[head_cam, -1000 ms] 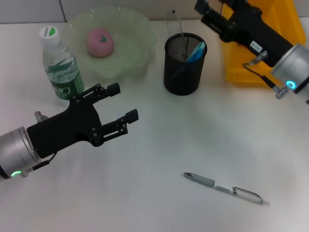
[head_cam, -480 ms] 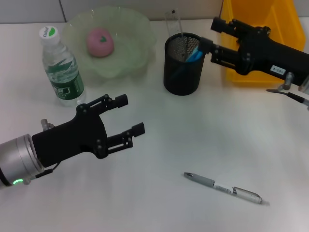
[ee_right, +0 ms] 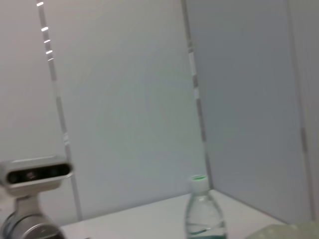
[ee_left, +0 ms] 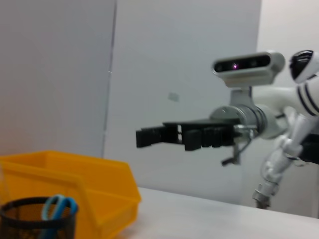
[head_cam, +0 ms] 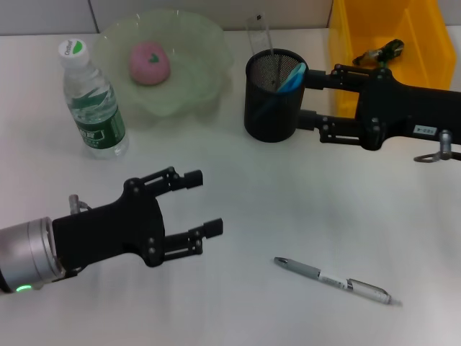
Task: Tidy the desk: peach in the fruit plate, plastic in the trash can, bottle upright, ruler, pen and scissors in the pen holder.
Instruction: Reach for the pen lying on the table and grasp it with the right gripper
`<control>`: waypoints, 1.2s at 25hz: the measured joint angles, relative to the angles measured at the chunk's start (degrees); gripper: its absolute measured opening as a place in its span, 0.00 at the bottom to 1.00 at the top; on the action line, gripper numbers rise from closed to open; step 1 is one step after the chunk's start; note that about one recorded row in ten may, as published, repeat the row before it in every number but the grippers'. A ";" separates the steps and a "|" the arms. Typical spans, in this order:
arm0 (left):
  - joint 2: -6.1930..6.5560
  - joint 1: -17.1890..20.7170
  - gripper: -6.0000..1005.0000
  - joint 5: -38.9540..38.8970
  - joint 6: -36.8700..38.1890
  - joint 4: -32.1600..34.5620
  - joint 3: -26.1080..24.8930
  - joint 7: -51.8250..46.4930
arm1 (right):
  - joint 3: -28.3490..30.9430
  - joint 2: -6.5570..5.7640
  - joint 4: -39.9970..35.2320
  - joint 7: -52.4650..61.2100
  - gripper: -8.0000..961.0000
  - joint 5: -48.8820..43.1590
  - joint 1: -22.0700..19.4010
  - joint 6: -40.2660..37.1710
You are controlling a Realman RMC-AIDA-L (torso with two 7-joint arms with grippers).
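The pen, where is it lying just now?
In the head view the pen lies flat on the table's near right part, beyond the open left gripper.

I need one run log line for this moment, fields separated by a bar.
left gripper: open, empty, above table | right gripper: open, beside pen holder | pen: lying on table | peach: in plate | bottle: upright

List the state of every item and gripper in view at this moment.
Peach: in the fruit plate.
Water bottle: upright, capped.
Pen: lying flat on the desk.
Pen holder: upright, holding blue-handled scissors and a clear ruler.
Yellow bin: something lies inside.
Left gripper: open, empty.
Right gripper: open, beside the pen holder.
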 joint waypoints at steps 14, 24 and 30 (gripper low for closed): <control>-0.34 0.37 0.77 1.42 0.04 0.54 -0.39 -1.38 | -12.14 -0.82 -6.84 -1.26 0.74 -2.53 3.88 -2.85; -0.46 0.43 0.77 1.14 0.05 0.62 -0.84 -1.48 | -13.86 -0.66 -14.27 13.37 0.74 -7.25 6.40 -2.02; 0.00 0.39 0.77 1.08 -0.47 0.66 -1.13 -1.81 | -14.02 -0.72 -23.20 32.32 0.74 -15.70 7.88 -4.39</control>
